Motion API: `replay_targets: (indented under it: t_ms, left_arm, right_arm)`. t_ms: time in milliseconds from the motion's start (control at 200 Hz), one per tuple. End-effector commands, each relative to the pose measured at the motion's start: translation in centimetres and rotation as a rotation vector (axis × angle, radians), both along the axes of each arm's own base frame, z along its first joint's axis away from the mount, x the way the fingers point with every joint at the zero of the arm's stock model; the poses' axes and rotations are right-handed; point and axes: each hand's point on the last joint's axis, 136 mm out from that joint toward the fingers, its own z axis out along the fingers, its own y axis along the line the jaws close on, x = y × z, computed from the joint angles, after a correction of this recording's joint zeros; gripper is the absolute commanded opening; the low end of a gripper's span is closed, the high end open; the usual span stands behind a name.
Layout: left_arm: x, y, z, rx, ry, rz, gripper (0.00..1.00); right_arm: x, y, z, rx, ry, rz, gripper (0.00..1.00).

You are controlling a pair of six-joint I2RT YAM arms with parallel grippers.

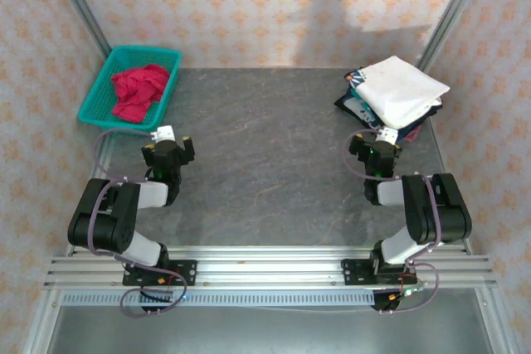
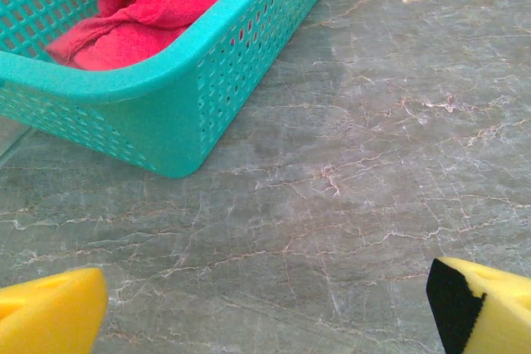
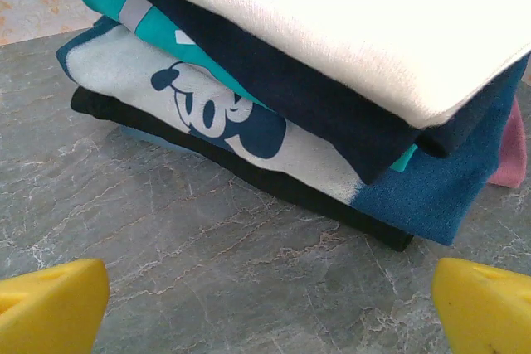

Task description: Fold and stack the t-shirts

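Red tee (image 1: 137, 91) in teal basket (image 2: 207, 80), white tee (image 1: 405, 87) atop folded stack (image 3: 249, 130), L/R jaws apart

We see a crumpled red t-shirt (image 1: 137, 91) lying in a teal mesh basket (image 1: 94, 89) at the far left corner of the grey marbled table (image 1: 265, 147). At the far right sits a folded stack. A white t-shirt (image 1: 402, 89) lies on top, and dark navy printed t-shirts (image 1: 352, 104) poke out beneath it on the left. Our left gripper (image 1: 170, 148) points toward the basket from just beside it, fingers spread and empty. Our right gripper (image 1: 375, 147) faces the stack from close by, its fingers likewise apart and empty. Both arm bases are bolted to an aluminium rail (image 1: 265, 267) at the near edge.
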Motion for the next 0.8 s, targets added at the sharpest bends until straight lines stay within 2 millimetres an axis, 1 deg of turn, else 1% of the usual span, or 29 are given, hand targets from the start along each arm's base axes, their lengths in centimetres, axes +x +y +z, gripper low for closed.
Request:
replay_targets:
  t_ms: [0,726,796]
  left_arm:
    - [0.37,0.47,1.45,0.020,-0.030,0.026,1.00]
    - [0.37,0.46,1.42,0.021,-0.029,0.025,1.00]
    - [0.48,0.35,1.75,0.023,-0.039,0.016,1.00]
  right_arm:
    - [0.41,-0.11,0.54,-0.016,-0.011,-0.003,0.99]
    - [0.48,-0.10,0.51,-0.014,-0.011,-0.002,0.99]
    - [0.38,-0.09,0.69,-0.014,-0.019,-0.001,0.99]
